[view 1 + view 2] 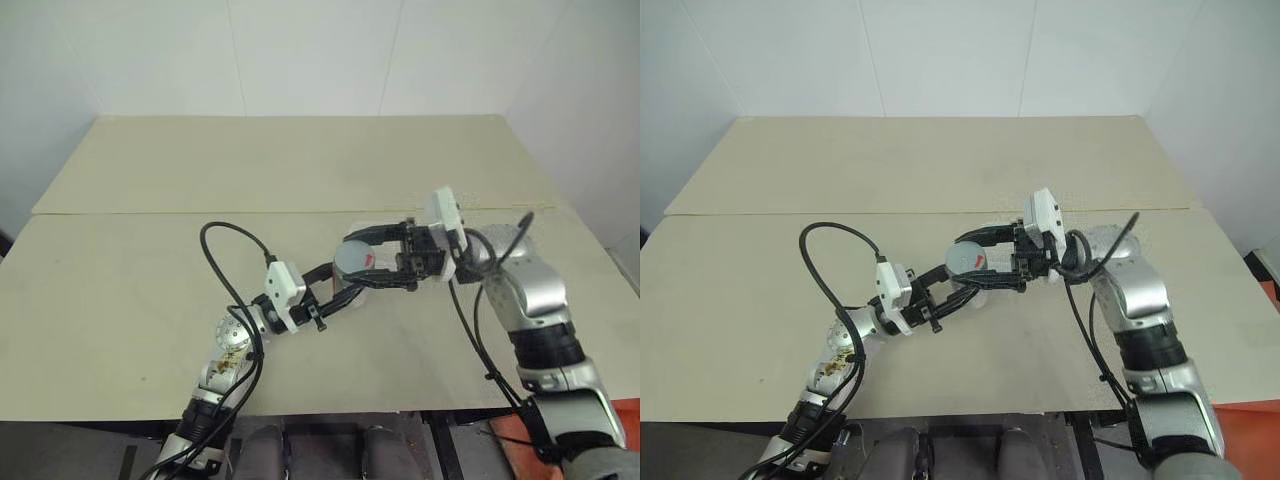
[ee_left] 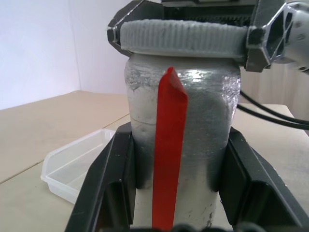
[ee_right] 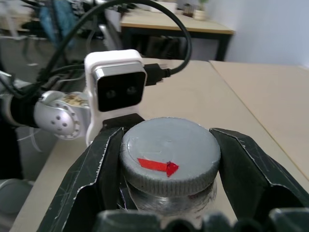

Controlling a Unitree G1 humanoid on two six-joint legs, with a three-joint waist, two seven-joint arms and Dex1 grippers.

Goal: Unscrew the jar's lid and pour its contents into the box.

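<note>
No writing or brand can be read anywhere. The only markings are red: a vertical red strip (image 2: 168, 150) running down the jar (image 2: 183, 140), and a short red arrow-like mark (image 3: 158, 166) on the flat top of the lid (image 3: 170, 147).

The jar is held up over the middle of the table (image 1: 150, 270), toward its right half, between the two arms. The left gripper (image 1: 340, 290) is pinched on the jar's body, its black fingers (image 2: 108, 188) pressed against both sides of the silvery wall. The right gripper (image 1: 385, 258) comes in from the right and is clamped on the lid, one finger (image 3: 96, 174) on each side of the ribbed grey rim. The lid sits on the jar.

The left wrist view shows the box (image 2: 72, 166), clear and shallow, lying on the table beyond the jar; in the head views it is just a faint clear shape behind the grippers, and whether anything is in it cannot be told. The right wrist view looks down on the lid top and shows the white camera block (image 3: 119, 84) of the left wrist just behind the jar, with other tables in the room beyond
</note>
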